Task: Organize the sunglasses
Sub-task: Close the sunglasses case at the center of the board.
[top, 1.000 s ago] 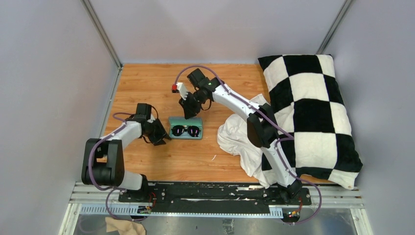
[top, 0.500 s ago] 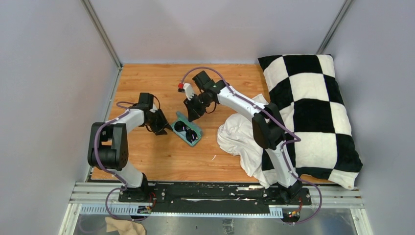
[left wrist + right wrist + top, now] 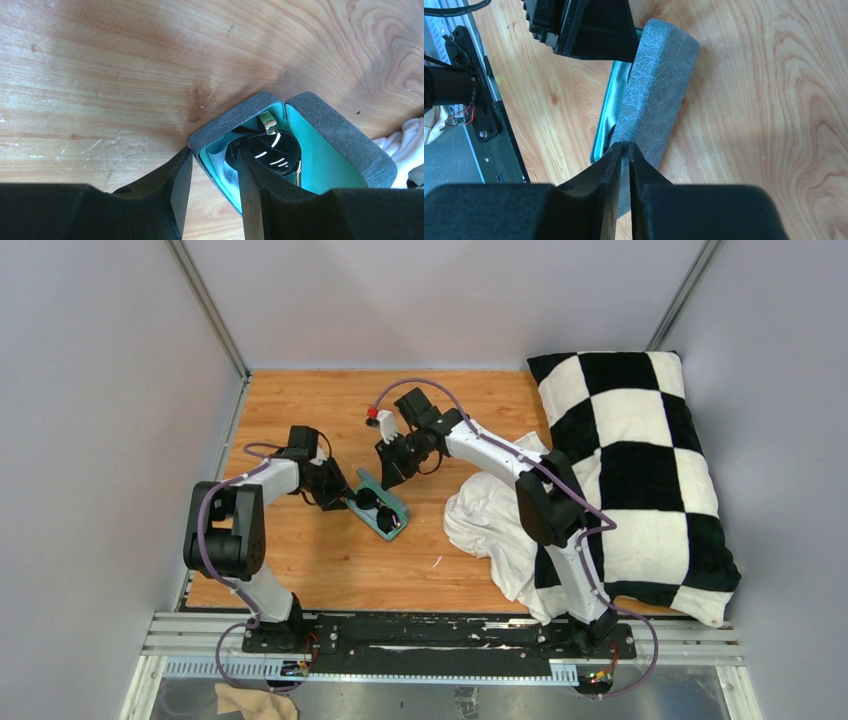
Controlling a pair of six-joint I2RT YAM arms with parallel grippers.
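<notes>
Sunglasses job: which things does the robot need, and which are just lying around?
Needed:
sunglasses
grey case
left gripper
right gripper

Just lying around:
checkered pillow
white cloth

Only one lens of the sunglasses visible from the left wrist, the rest hidden behind the left gripper finger and the case wall. Case cut off there by the gripper's black bulk at the bottom. From the right wrist, case interior seen only as a thin teal sliver; sunglasses hidden entirely. Near end of the lid lost between the right gripper fingers. From above, sunglasses too small for frame detail.
</notes>
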